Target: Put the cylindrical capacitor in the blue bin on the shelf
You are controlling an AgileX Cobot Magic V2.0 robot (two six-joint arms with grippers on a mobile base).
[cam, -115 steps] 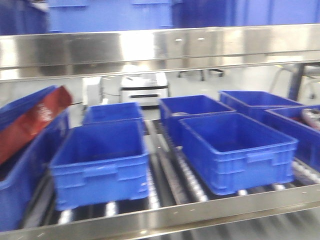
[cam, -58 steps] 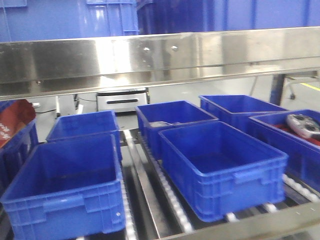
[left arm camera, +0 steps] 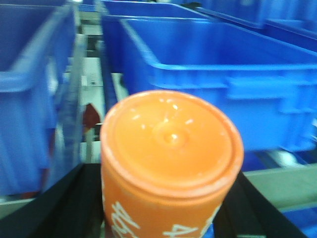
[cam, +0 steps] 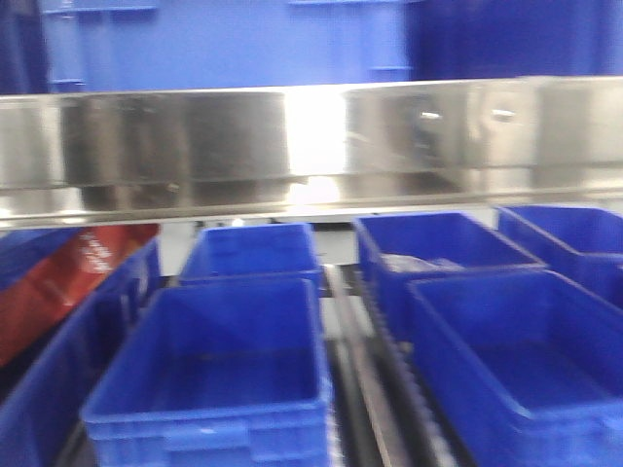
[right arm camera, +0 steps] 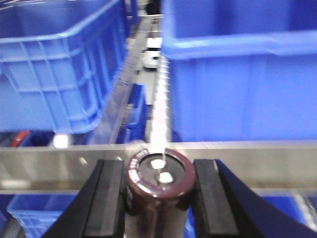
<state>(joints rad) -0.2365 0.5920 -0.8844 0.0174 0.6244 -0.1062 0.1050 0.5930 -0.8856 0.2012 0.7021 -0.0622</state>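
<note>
The cylindrical capacitor (right arm camera: 158,179), dark maroon with two silver terminals on its top, stands upright between the black fingers (right arm camera: 111,198) of my right gripper (right arm camera: 158,182), which is shut on it. It sits just in front of the shelf's steel front rail (right arm camera: 49,161), below the blue bins (right arm camera: 242,79). My left gripper (left arm camera: 171,203) is shut on an orange cylinder (left arm camera: 171,144) with white lettering, facing a blue bin (left arm camera: 223,74). In the front view the shelf rail (cam: 195,136) spans the frame above two rows of blue bins (cam: 209,389); neither gripper shows there.
A red object (cam: 58,287) leans in the far-left bin. The back middle bin (cam: 438,248) holds something pale. Roller tracks (cam: 355,389) run between the bin rows. More blue bins (cam: 224,39) stand on the tier above.
The front view has closed in on the shelf. The bins look larger and sit further right, the upper rail sits lower, and more of the red object is in view at left.
</note>
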